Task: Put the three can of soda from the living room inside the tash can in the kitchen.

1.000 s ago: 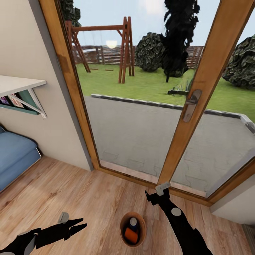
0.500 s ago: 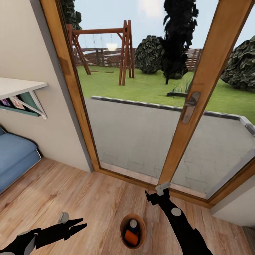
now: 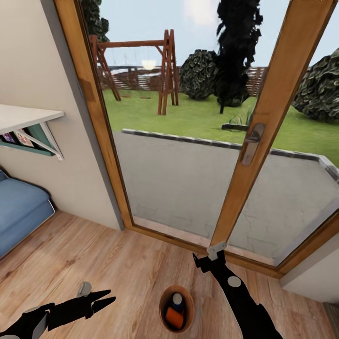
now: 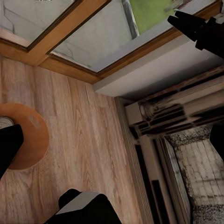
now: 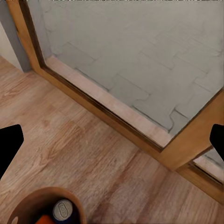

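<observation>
Standing on the wood floor (image 3: 117, 263) before the glass doors (image 3: 188, 155): tash can (image 3: 162, 306), holding an orange can of soda (image 3: 173, 318) and a dark blue one (image 3: 177, 301). Left gripper (image 3: 107, 298) beside the bin, fingers spread. Right gripper (image 3: 203, 262) beyond it, fingers spread, empty.

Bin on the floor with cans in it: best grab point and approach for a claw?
Judgement: take the trash can by its rim, from above, one finger inside and one outside. It stands upright on the wood floor with its mouth open upward, and the wall tapers wider at the top, so a side squeeze may slip. Pick the rim arc away from the orange can and blue can.
</observation>
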{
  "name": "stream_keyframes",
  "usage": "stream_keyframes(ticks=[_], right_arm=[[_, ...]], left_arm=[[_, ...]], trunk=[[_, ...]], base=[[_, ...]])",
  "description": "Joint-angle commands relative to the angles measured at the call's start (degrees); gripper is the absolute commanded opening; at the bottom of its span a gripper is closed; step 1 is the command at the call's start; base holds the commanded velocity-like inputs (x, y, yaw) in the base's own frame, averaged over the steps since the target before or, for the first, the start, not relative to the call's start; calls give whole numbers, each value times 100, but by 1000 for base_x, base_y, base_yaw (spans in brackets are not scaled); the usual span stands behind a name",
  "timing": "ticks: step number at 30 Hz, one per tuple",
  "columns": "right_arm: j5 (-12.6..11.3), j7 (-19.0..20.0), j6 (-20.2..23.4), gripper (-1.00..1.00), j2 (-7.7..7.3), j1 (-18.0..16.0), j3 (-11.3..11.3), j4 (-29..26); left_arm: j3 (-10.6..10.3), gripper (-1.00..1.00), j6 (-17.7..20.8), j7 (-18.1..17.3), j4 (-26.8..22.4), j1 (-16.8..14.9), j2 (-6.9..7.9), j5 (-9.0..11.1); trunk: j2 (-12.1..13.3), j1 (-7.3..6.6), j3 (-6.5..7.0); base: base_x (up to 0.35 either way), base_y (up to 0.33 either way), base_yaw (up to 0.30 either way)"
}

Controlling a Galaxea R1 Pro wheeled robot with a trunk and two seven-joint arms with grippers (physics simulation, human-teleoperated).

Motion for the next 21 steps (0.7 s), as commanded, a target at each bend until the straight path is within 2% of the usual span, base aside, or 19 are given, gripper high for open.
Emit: stream_keyframes(ticks=[1, 21], right_arm=[[0, 0, 0, 100, -1, -1, 0, 0], [-9, 0, -2, 100, -3, -3, 0, 0]], left_arm=[[0, 100, 0, -1, 0, 0, 1, 0], [-7, 100, 0, -4, 0, 0, 3, -3]], trunk=[[0, 0, 6], [0, 0, 186]], base=[[0, 0, 0], [0, 0, 0]])
